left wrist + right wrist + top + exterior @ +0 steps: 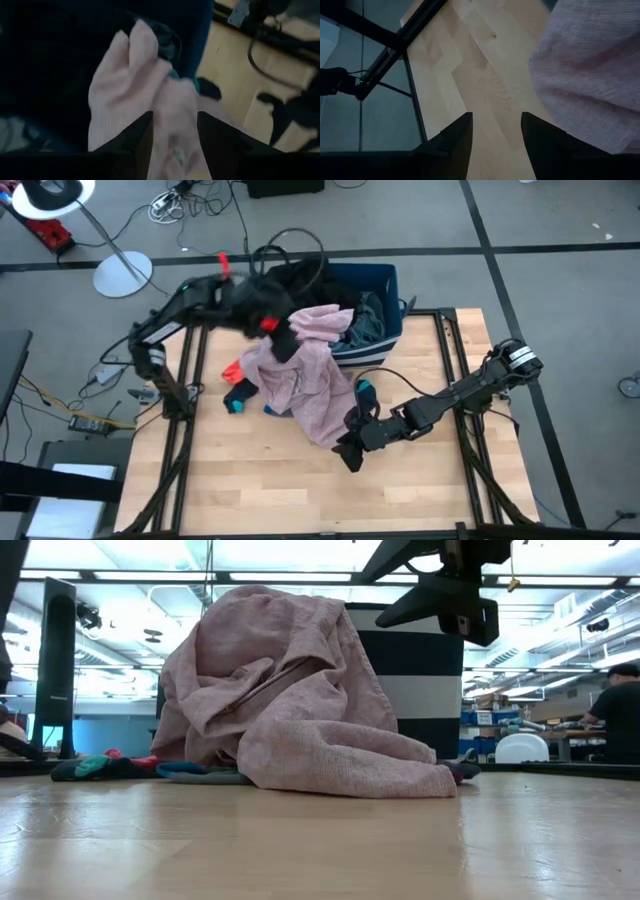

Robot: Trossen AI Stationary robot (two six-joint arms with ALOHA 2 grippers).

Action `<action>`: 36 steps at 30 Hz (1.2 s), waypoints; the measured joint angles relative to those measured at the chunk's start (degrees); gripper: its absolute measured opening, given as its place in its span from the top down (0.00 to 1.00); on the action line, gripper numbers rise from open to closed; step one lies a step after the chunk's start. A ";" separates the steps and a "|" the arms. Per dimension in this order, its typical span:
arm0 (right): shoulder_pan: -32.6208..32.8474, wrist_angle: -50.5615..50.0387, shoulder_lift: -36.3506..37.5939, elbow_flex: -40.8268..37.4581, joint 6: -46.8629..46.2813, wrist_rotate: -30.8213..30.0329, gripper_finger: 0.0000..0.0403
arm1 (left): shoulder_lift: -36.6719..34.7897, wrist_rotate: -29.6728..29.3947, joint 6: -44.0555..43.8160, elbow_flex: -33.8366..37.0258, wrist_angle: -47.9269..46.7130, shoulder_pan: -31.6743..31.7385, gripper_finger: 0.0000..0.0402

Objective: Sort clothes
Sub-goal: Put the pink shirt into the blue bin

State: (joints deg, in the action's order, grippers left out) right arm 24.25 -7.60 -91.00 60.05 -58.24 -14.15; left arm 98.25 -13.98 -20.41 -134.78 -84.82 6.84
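The soft, light pink garment [310, 380] will sag; the left claw [173, 145], part open, should pinch its bunched top fold.

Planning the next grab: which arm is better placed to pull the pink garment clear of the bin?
Left. The left gripper is already over the pink garment by the bin; the right gripper faces bare table.

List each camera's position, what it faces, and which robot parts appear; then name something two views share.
High view: overhead, straight down on the table; both arms, left gripper, right gripper.
Low view: tabletop height, level at the pink garment and bin; an arm overhead.
Left wrist view: past open fingers at pink fabric.
Right wrist view: past open fingers at bare wood.
Shared: every view shows the pink garment.
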 joint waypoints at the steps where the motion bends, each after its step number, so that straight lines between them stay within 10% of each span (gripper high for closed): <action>1: -0.14 -0.04 0.00 0.00 -0.12 0.02 0.58 | -0.56 -1.65 -0.94 0.04 -1.67 -2.05 0.61; 7: -0.81 -0.36 0.00 0.00 -2.54 0.02 0.58 | -6.35 -7.39 -9.18 10.94 -1.79 -13.72 0.61; 23: 1.26 -0.69 0.00 -0.02 -11.02 1.92 0.58 | -30.32 -14.67 -44.82 79.84 44.39 -31.81 0.61; 36: 2.36 -1.21 0.00 -0.02 -13.83 1.90 0.58 | -31.57 -12.33 -52.31 93.84 48.63 -33.95 0.61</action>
State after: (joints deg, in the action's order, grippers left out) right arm 26.61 -8.81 -91.00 60.03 -72.08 -12.25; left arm 66.67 -26.31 -72.73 -40.94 -36.18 -27.11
